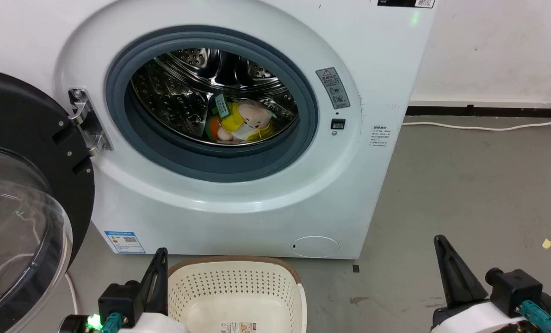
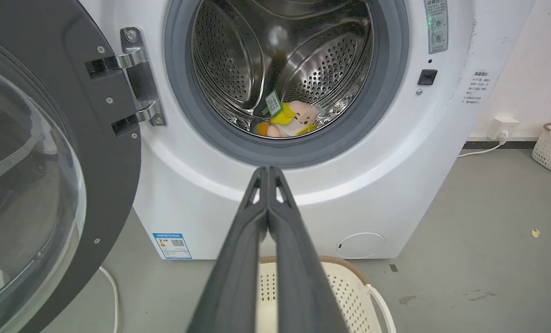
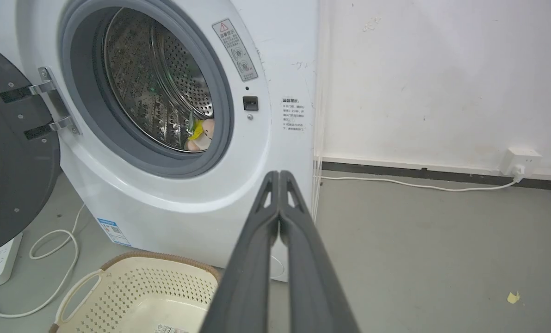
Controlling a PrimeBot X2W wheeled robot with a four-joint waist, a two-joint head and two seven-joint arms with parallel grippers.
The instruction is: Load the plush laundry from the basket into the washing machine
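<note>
Head view: plush laundry point(image 1: 243, 122) lies inside the drum point(image 1: 178, 88) of the washing machine point(image 1: 266, 199), at the drum's bottom near the front; pale head to the right, green tag up, orange part to the left. Grey gasket point(image 1: 118, 115) rings the port; door point(image 1: 25, 120) stands wide open on its hinge at the port's left. Basket point(image 1: 238, 282) sits on the grey floor point(image 1: 465, 185) just before the machine, below the port; printed label point(image 1: 238, 327) on its inner bottom. Left gripper point(image 2: 268, 172) low beside the basket's left rim, fingers pressed together, gripping nothing; right gripper point(image 3: 280, 175) well apart to the right, over the floor, fingers likewise pressed together, gripping nothing.
</note>
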